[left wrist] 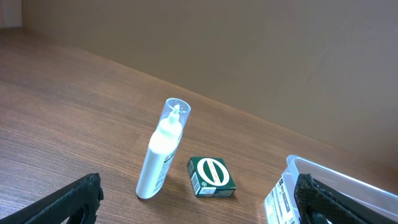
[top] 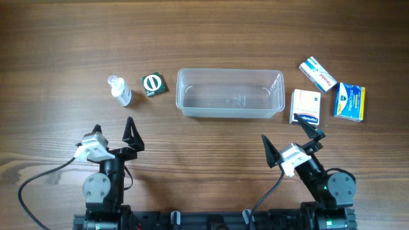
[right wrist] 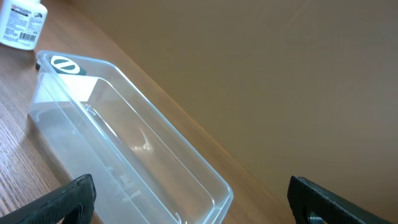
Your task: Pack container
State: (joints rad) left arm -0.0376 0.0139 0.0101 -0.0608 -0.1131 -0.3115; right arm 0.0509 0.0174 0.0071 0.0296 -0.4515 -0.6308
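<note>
the clear, see-through plastic rectangular container (top: 230, 112) sits empty at the middle of the wooden table (top: 57, 38), toward the far edge. its long axis runs left to right, parallel to the near edge. it lies ahead of both arms and between them, but the right gripper is closer to it.

the left gripper (top: 113, 128) hangs spread wide with nothing between its fingers, near the near edge on the left. the right gripper (top: 282, 131) is likewise released and empty, near the near edge on the right.

the things to pack lie off the container's two short ends. toward the left edge are a white spray bottle with a clear cap (top: 119, 91) and a small green square box (top: 153, 84), straight ahead of the left gripper. off the right end are three cardboard boxes; the white and blue one (top: 305, 106) lies just beside the container and closest to the right gripper. a first pick there looks like the shortest reach, followed by a short carry leftward into the tub.
</note>
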